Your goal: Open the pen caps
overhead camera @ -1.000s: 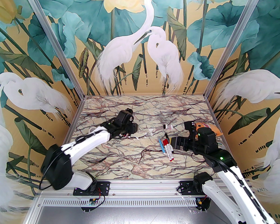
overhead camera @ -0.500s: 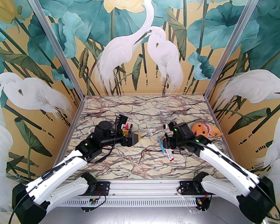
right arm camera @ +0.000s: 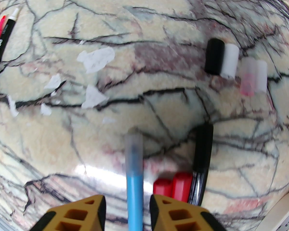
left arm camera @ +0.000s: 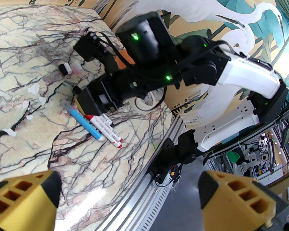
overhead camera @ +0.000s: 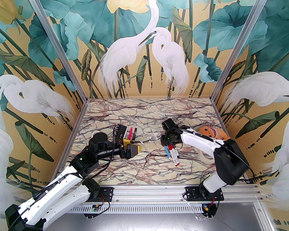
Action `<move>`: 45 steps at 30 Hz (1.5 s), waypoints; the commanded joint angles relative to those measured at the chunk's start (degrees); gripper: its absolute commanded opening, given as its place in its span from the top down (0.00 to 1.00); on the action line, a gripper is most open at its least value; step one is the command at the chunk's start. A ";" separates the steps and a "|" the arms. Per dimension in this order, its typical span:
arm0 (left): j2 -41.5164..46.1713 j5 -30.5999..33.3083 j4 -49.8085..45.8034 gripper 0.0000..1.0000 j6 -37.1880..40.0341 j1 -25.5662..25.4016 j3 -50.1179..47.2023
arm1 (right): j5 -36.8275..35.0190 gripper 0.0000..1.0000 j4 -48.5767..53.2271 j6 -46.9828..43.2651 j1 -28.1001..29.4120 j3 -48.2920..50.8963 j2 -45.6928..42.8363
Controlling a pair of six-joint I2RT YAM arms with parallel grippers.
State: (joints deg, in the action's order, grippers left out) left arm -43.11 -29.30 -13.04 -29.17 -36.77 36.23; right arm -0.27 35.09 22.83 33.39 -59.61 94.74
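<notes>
The right fingers [right arm camera: 79,215] are lowered over a cluster of pens at about 4 o'clock from the middle of the desk [overhead camera: 147,174]. They are drawn in narrow to either side of the blue pen [right arm camera: 134,189], whose barrel runs between them. A thin strip of desk is seen at each side of the barrel, so no grip can be made out. The blue pen's frosted cap [right arm camera: 134,150] is seated on the end that points to 12 o'clock in the right wrist view. Just beside that pen, at 3 o'clock, two red caps [right arm camera: 173,185] are seen on the white pens [overhead camera: 175,156], and a black pen [right arm camera: 202,150] is laid against them, further toward 3 o'clock. Four loose caps are lined up side by side on the desk at 1 o'clock from the blue pen, apart from it: a black cap [right arm camera: 214,56], a white cap [right arm camera: 229,60] touching it, then a pink-tinted cap [right arm camera: 248,79] and a pale cap [right arm camera: 261,76]. A pink pen [overhead camera: 130,132] and a second black pen [overhead camera: 135,131] are laid close together at 10 o'clock from the desk's middle. White scraps [right arm camera: 96,58] are scattered between the two groups. The left fingers [left arm camera: 21,198] are spread wide with nothing between them, held above the desk at 8 o'clock from its middle and pointed toward 3 o'clock. An orange plush toy [overhead camera: 208,132] is set at 3 o'clock by the right wall, and a roll of tape [left arm camera: 144,102] is seen beside the right arm.
</notes>
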 commanded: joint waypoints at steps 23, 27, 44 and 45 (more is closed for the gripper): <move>-0.54 2.23 1.14 0.01 -2.03 -0.17 -1.44 | -3.76 0.76 -3.78 -1.63 0.33 -3.45 11.15; -0.44 7.07 -0.09 0.01 -2.90 -0.22 -3.25 | -4.21 0.78 -4.11 -0.88 0.36 -3.03 9.59; -23.96 6.67 39.94 0.13 -17.39 -6.58 -14.20 | 5.60 0.78 -7.80 10.14 0.90 3.71 -12.52; -26.05 6.30 41.92 0.15 -18.41 -6.95 -13.53 | 6.42 0.77 -8.82 11.28 1.02 4.22 -14.24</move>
State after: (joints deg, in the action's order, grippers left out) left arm -65.23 -21.80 16.58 -43.38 -42.83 21.45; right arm 2.74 29.52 29.30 33.95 -56.99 84.36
